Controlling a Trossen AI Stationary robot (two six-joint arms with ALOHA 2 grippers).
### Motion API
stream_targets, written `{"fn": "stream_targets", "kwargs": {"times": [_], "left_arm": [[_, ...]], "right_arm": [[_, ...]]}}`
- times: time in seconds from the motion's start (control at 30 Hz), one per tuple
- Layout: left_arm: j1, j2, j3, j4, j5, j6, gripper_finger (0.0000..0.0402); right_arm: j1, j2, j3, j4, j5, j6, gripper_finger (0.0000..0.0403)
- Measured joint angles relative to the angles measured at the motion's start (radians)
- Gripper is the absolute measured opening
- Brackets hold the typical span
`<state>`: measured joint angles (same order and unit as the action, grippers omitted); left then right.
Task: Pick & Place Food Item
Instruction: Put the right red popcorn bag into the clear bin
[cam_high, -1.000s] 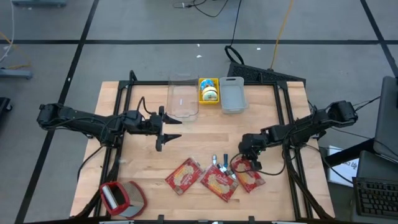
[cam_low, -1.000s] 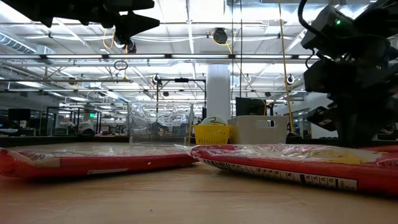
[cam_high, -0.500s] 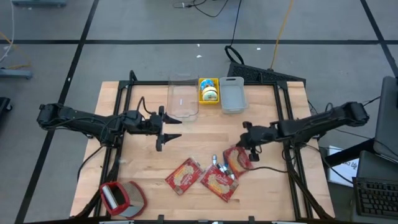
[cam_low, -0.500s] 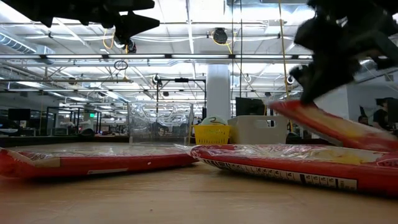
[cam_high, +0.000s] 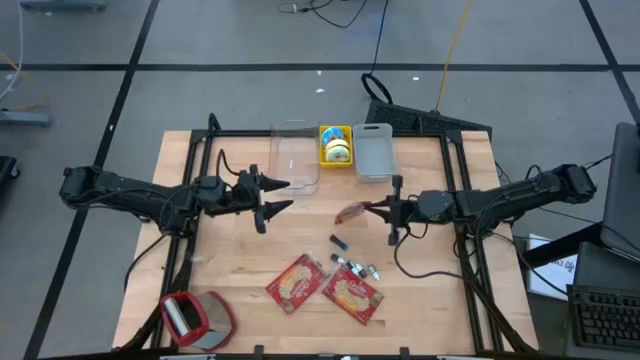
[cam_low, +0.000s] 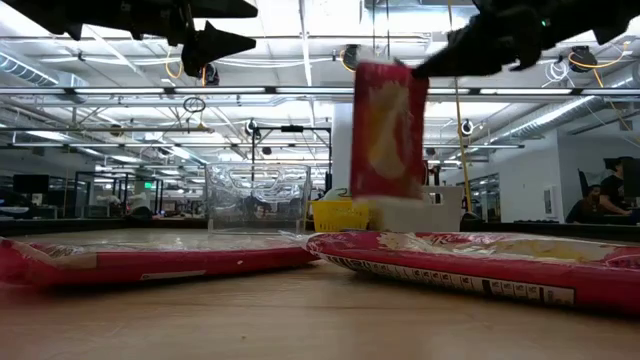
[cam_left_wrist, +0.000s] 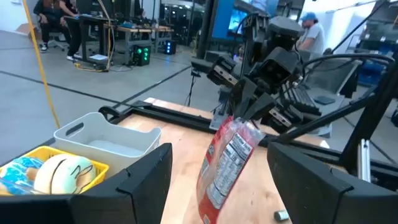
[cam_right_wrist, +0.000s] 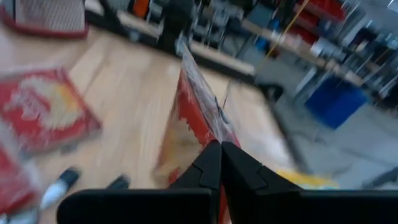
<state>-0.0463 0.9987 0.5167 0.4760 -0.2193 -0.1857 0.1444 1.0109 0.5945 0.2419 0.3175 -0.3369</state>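
Change: the flat red foil food packet has left the wooden table; it hangs edge-up, well above the boards.
Right gripper: fingers pressed together, pinching the packet's top seam; it has swung from the near-right corner toward the middle of the table.
Meaning: pick appears complete; carry under way, placing not yet done.
Packet location: mid-table, in the air, just short of the grey plastic bin at the far edge.
Left gripper: fingers spread, empty, waiting left of the packet, beside the clear plastic tub.
Remaining stock: two matching red packets lie flat near the front edge.
Materials: the packet is thin, glossy and crinkled, with a printed label panel; probably limp and prone to swinging.
Bins: rigid, open-topped; the yellow basket between them is already occupied.
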Motion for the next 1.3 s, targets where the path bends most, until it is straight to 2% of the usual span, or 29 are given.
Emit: {"fn": "stream_targets", "kwargs": {"times": [0.13, 0.3, 0.37, 0.47, 0.67, 0.9, 1.3], "left_arm": [[0.0, 0.032, 0.0, 0.036, 0.0, 0.012, 0.0267], [0.0, 0.146, 0.0, 0.18, -0.001, 0.028, 0.0267], [0.0, 0.204, 0.009, 0.237, -0.001, 0.03, 0.0267], [0.0, 0.269, 0.043, 0.232, -0.001, 0.034, 0.0267], [0.0, 0.383, 0.142, 0.232, -0.001, 0.04, 0.0267], [-0.002, 0.462, 0.227, 0.222, -0.001, 0.129, 0.0267], [-0.001, 0.47, 0.235, 0.233, -0.005, 0.135, 0.0267]], "right_arm": [[0.0, 0.049, 0.0, 0.145, -0.003, -0.054, 0.0], [-0.008, 0.135, 0.0, 0.301, 0.001, -0.111, 0.0], [-0.013, 0.161, 0.0, 0.343, 0.031, -0.132, 0.0], [-0.014, 0.185, 0.0, 0.405, 0.108, -0.17, 0.0], [-0.014, 0.202, 0.0, 0.444, 0.135, -0.182, 0.0], [-0.014, 0.202, 0.0, 0.447, 0.132, -0.184, 0.0], [-0.015, 0.202, 0.0, 0.518, 0.129, -0.202, 0.0]]}}
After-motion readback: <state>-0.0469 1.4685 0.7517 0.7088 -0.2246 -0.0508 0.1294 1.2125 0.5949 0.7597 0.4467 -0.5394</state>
